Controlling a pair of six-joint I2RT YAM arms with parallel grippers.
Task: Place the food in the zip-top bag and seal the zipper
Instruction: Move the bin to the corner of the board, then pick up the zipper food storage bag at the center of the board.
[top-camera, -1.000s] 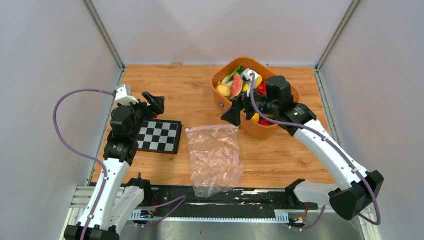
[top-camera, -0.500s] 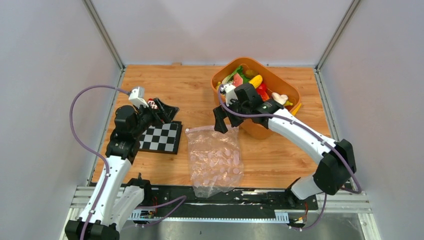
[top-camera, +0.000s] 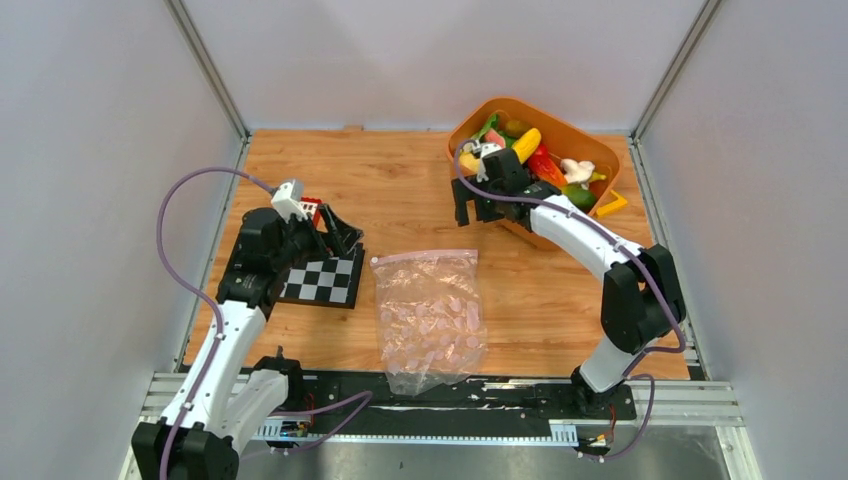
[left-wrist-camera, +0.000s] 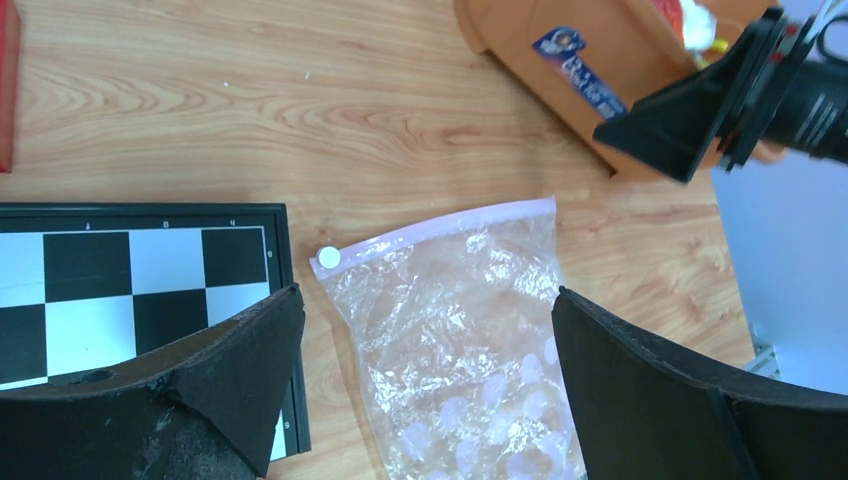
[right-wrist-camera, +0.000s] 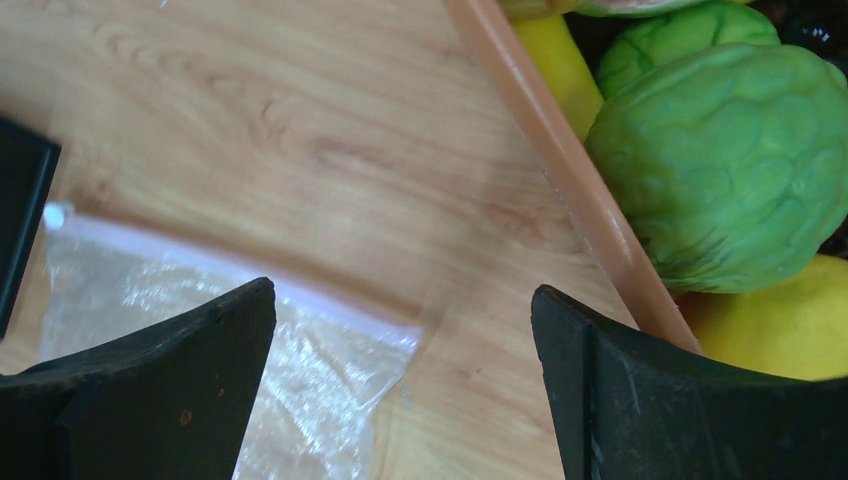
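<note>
Food (top-camera: 528, 146) sits in orange basket (top-camera: 556, 122), far right corner of table (top-camera: 350, 170). Bag (top-camera: 430, 315) lies flat mid-table, nr front edge, zipper (top-camera: 425, 256) facing away. Left pincer (top-camera: 340, 230) & right pincer (top-camera: 473, 208) gape, empty. Prob. first pick: right must reach for bag's zipper edge.

Left hand (left-wrist-camera: 425, 300), right hand (right-wrist-camera: 402, 292): both open.

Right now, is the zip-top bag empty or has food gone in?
Empty. The zip-top bag lies flat, only pale dots showing through; the food sits in the orange basket.
</note>
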